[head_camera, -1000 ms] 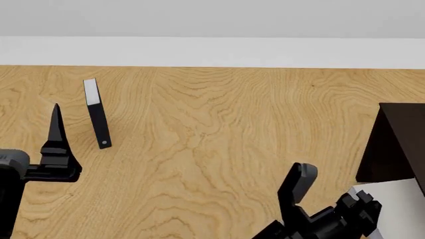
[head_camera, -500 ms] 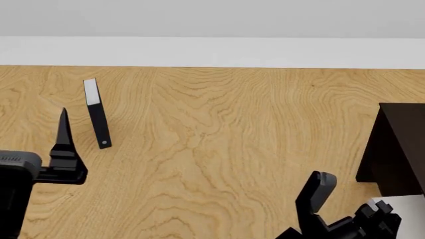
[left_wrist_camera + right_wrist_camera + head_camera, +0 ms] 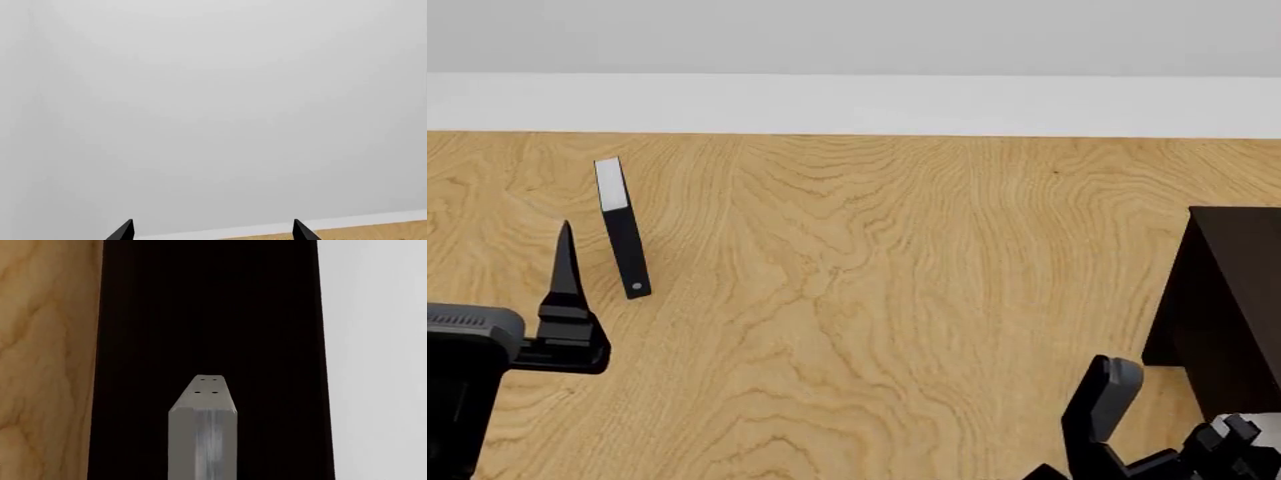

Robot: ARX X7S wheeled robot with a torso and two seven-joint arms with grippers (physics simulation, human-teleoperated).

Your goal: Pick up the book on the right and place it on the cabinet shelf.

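Showing, head view: wood-grain table (image 3: 868,280); thin black book w/ white end (image 3: 622,227) far left; boxy near-black cabinet (image 3: 1228,300) at right edge. Left tool (image 3: 565,300) low left, right tool (image 3: 1101,415) low right. Grey book: in right tool, at cabinet.
L wrist: left tool's tips (image 3: 123,231) wide apart, holding nothing.
R wrist: held grey book (image 3: 202,430) before cabinet (image 3: 210,315); spread can't tell.
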